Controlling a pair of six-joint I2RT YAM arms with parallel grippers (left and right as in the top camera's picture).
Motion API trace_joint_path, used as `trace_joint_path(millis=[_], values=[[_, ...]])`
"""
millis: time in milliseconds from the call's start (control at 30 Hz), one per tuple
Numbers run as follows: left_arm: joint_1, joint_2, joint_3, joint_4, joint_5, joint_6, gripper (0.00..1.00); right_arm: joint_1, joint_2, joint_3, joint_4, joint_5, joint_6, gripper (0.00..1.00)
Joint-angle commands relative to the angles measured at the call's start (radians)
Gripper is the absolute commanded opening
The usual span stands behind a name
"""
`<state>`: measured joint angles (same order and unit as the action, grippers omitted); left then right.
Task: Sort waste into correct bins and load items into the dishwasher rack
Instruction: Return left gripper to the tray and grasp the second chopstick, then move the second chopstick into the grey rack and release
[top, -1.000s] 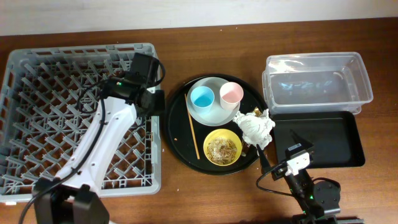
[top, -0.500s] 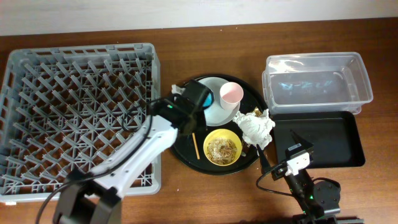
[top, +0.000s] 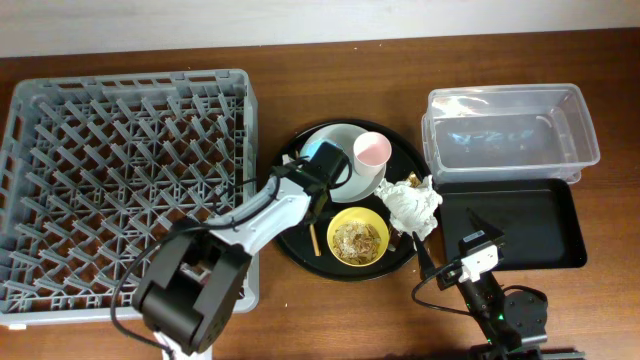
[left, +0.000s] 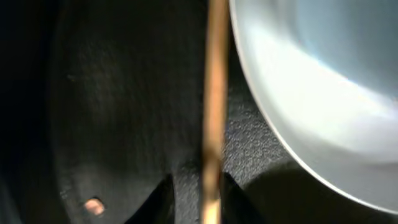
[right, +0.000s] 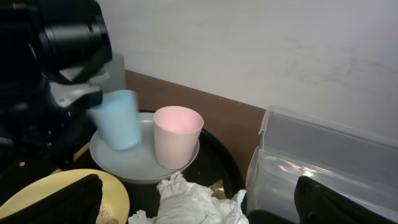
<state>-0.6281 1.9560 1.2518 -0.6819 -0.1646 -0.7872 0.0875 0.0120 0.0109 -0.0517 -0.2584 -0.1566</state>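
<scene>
While the right gripper (right: 208, 205) hangs spread wide and empty at the table's near edge, the left gripper (left: 198, 198) works over the round tray (top: 295, 245). At the tray's near edge sit the bowl (top: 383, 228) and, to its right, the tissue (top: 410, 205). Past the bowl, toward the tray's left edge, the chopsticks (left: 214, 93) lie flat, just beside the plate (left: 323, 106). The left gripper straddles them from above. Its fingertips (left: 165, 199) stand close on either side with a sliver of gap on one side, so it is not yet pinching.

The chopsticks look light, stiff, thin and smooth, so they are likely to roll or swing. A square hold near mid-length should keep them level. Whether both sticks sit between the tips cannot be told. Farther back, the plate carries the blue cup (right: 118, 118) and pink cup (top: 371, 150).
</scene>
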Motion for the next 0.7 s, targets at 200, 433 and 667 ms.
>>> trace_joint_path(millis=[200,433,667], values=[[0.0,0.03,-0.006,-0.01,0.003,-0.004,0.01,-0.004,-0.006,-0.005,-0.004,0.005,0.008,0.98],[0.024,-0.228,0.034,-0.051,0.0,0.17,0.0,-0.004,-0.006,-0.005,-0.004,0.005,0.008,0.99],[0.113,-0.472,0.04,-0.14,0.002,0.373,0.0,-0.004,-0.006,-0.005,-0.004,0.005,0.008,0.99]])
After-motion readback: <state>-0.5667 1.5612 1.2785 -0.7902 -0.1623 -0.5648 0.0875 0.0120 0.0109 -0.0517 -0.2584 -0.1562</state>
